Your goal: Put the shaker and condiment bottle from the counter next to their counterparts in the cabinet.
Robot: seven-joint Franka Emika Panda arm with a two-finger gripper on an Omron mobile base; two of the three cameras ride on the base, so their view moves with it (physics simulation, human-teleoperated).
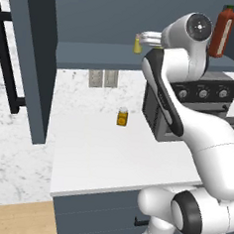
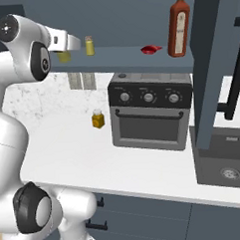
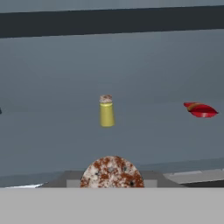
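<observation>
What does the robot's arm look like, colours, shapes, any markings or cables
The arm is a glossy white, rounded, tube-like chain of thick segments. Its joints are dark grey to black: round caps with a small pale hub at the upper bend, and a black ring around the base joint. A dark stripe runs along one link. The hand is a pale grey-white block. No cables or lettering are visible.

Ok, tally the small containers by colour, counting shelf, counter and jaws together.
Yellow: 2, held shaker, counterpart shaker.
Red: 1, tall sauce bottle.
Orange: 1, jar.
Total: 4.
</observation>
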